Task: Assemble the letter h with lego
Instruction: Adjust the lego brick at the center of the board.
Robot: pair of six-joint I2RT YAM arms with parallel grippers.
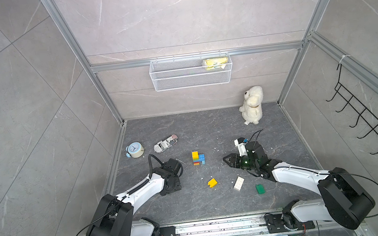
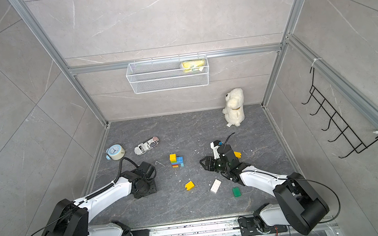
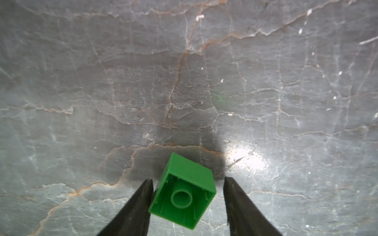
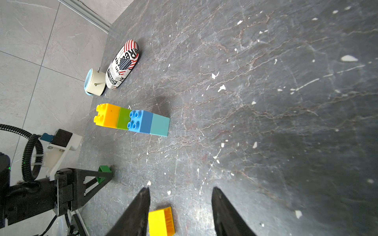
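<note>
A lego stack [image 1: 198, 158] stands upright in the middle of the table [image 1: 208, 126]. Nearer the arm bases, a yellow brick [image 1: 212, 183], a white brick [image 1: 238, 183] and a green brick [image 1: 260, 188] lie apart. A plush [image 1: 252, 105] sits by the back wall.

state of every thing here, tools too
left tool: open around green brick
green brick: tipped, hollow underside showing, not clamped
right tool: open, empty
lego stack: partly built, standing upright
yellow brick: loose, on its side
white brick: loose, lying flat
dark green brick: loose
plush toy: sitting upright
alarm clock: face up
wire basket: holds yellow packet
</note>
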